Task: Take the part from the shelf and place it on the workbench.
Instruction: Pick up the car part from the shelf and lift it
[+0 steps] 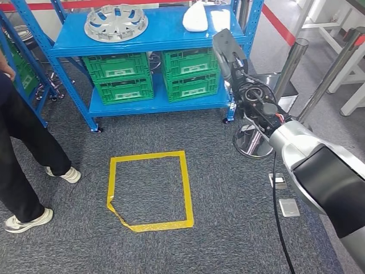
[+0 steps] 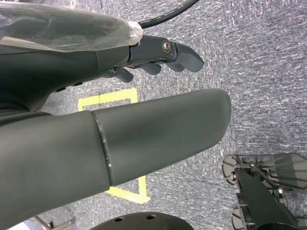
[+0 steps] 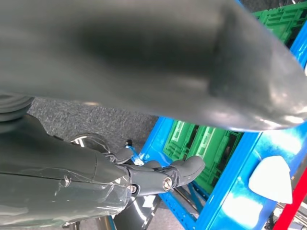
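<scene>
A white curved part (image 1: 195, 17) lies on the top board of the blue shelf (image 1: 142, 39), near its right end; the right wrist view shows the white part (image 3: 270, 178) beyond my fingers. A silver wheel cover (image 1: 115, 23) lies to its left on the same board. My right hand (image 1: 230, 54) is raised at the shelf's right front corner, a little right of and below the white part, with fingers (image 3: 181, 171) stretched out and holding nothing. My left hand (image 2: 108, 139) hangs over the carpet with its fingers (image 2: 181, 55) apart and nothing in them.
Green crates (image 1: 120, 77) (image 1: 191, 73) fill the lower shelf board. A yellow tape square (image 1: 148, 191) marks the carpet in front. A person's legs (image 1: 21, 154) stand at the left. Steel posts with a round base (image 1: 251, 140) stand just right of the shelf.
</scene>
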Controlling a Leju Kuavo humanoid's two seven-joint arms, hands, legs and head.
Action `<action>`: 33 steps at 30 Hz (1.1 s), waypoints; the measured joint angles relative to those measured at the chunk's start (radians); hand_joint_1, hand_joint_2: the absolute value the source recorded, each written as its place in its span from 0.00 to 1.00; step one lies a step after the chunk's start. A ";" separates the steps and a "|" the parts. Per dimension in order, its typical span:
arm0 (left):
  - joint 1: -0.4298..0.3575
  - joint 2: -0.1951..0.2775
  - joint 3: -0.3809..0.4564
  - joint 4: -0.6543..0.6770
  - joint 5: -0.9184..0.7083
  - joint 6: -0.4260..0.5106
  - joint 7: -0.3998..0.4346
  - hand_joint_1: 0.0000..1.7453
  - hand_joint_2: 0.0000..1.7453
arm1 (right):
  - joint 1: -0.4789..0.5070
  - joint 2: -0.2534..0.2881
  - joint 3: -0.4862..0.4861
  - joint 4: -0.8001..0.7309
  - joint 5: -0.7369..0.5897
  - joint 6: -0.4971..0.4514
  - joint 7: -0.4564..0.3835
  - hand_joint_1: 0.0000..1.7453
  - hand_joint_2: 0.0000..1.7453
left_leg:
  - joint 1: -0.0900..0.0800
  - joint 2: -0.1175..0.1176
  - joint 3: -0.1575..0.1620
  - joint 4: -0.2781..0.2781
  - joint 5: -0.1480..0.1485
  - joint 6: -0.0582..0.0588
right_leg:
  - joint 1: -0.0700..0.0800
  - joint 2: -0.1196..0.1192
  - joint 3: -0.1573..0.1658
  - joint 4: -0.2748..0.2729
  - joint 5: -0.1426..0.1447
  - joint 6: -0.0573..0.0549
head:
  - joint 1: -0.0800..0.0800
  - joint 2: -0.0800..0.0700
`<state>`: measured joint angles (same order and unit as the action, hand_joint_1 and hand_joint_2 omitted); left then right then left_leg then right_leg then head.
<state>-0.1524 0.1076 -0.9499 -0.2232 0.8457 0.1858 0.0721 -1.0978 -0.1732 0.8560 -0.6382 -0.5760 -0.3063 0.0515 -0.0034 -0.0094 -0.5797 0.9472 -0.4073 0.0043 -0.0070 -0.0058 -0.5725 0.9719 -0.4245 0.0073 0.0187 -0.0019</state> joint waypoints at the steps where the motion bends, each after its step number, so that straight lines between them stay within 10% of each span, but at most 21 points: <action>1: 0.000 0.000 0.000 0.000 0.000 0.000 0.000 0.00 0.00 | 0.000 0.000 0.000 0.000 0.000 0.000 0.000 0.00 0.00 | 0.000 0.000 0.000 0.000 0.000 0.000 | 0.000 0.000 0.000 0.000 0.000 0.000 | 0.000 0.000; 15: 0.008 0.000 0.000 0.000 0.012 -0.009 -0.008 0.00 0.00 | -0.002 0.017 0.004 -0.004 0.019 0.015 0.004 0.00 0.00 | 0.001 0.000 0.009 -0.012 -0.003 0.022 | -0.004 -0.003 -0.002 0.004 -0.009 0.017 | -0.001 0.000; 21: 0.008 -0.002 0.000 0.000 0.012 -0.010 -0.008 0.00 0.00 | 0.000 0.018 0.005 -0.002 0.019 0.020 0.001 0.00 0.00 | 0.010 -0.003 0.039 -0.030 -0.007 0.027 | -0.013 0.002 -0.147 0.288 -0.112 0.031 | 0.017 0.000; 26: 0.007 -0.002 0.000 0.001 0.012 -0.009 -0.007 0.00 0.00 | 0.000 0.018 0.005 -0.001 0.020 0.022 0.000 0.00 0.00 | 0.019 -0.015 0.054 -0.009 -0.037 -0.002 | -0.021 0.010 -0.030 0.027 0.019 0.039 | 0.023 0.000; 33: 0.008 -0.002 0.000 0.002 0.013 -0.009 -0.007 0.00 0.00 | -0.004 0.020 0.005 -0.003 0.021 0.026 -0.004 0.00 0.00 | 0.023 -0.004 0.020 0.068 -0.079 -0.031 | -0.013 0.014 0.006 -0.001 0.001 -0.007 | 0.001 0.000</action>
<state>-0.1449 0.1057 -0.9499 -0.2216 0.8591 0.1770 0.0652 -1.1014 -0.1534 0.8606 -0.6409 -0.5550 -0.2801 0.0478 0.0194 -0.0135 -0.5599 1.0150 -0.4864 -0.0265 -0.0201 0.0078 -0.5664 0.9711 -0.4239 0.0008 0.0199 -0.0019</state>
